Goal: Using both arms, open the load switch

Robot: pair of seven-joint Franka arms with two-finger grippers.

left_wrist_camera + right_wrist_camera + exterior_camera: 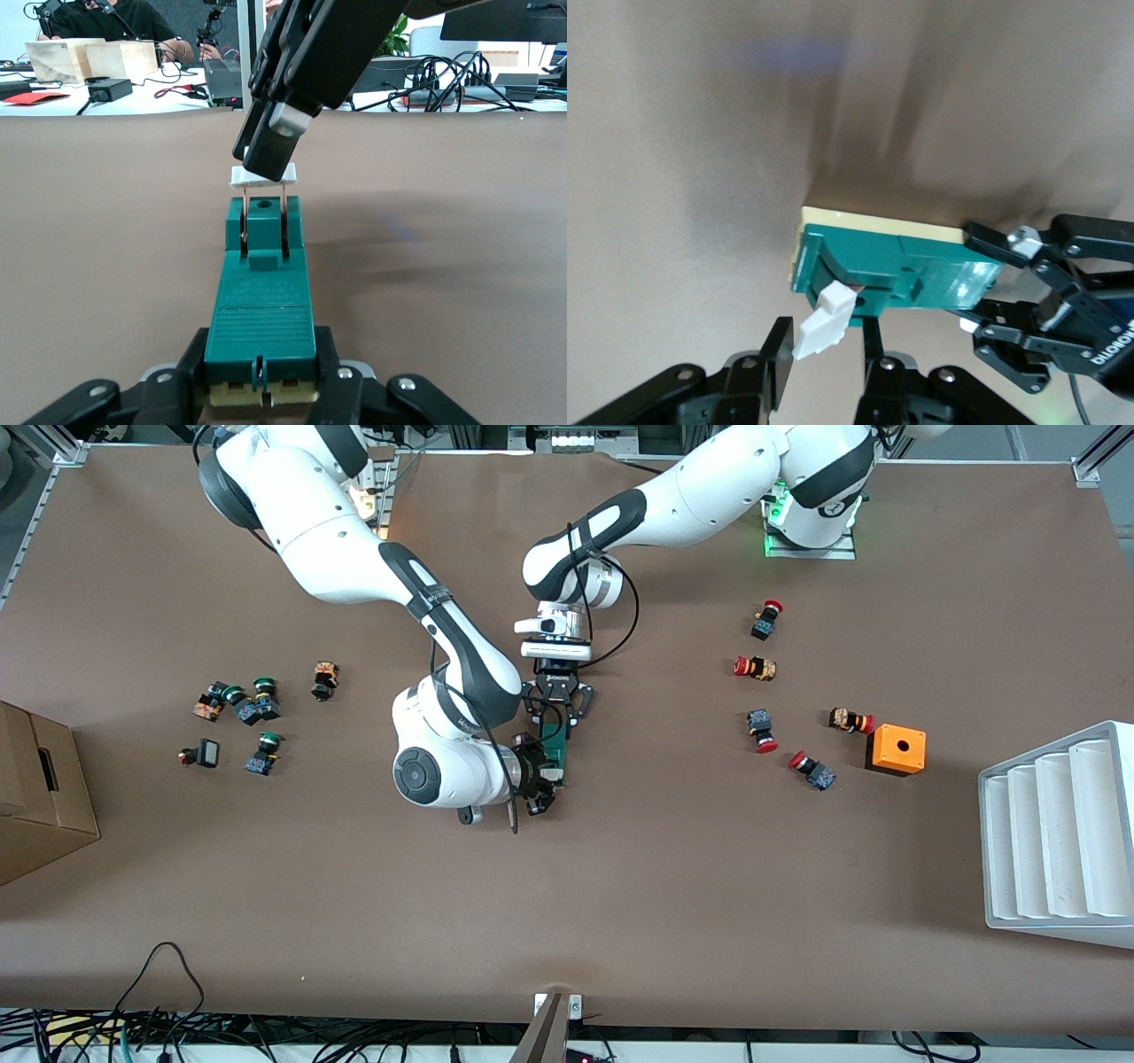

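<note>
The load switch [555, 744] is a dark-green block with a cream underside, held over the middle of the table. My left gripper [556, 722] is shut on the block's end nearest its wrist, seen in the left wrist view [261, 363] clamping the green body [264, 301]. At the other end, my right gripper [551, 778] is open around the white end piece [263, 175]. That piece stands raised off the block on two copper blades. In the right wrist view the white end piece [824, 328] sits tilted between the right gripper [824, 350] fingers, with the green block [895, 266] past it.
Several red-capped push buttons [762, 729] and an orange box with a hole [896, 748] lie toward the left arm's end. A white ribbed rack [1059, 837] stands at that table edge. Green-capped buttons [244, 704] and a cardboard box [40, 797] are toward the right arm's end.
</note>
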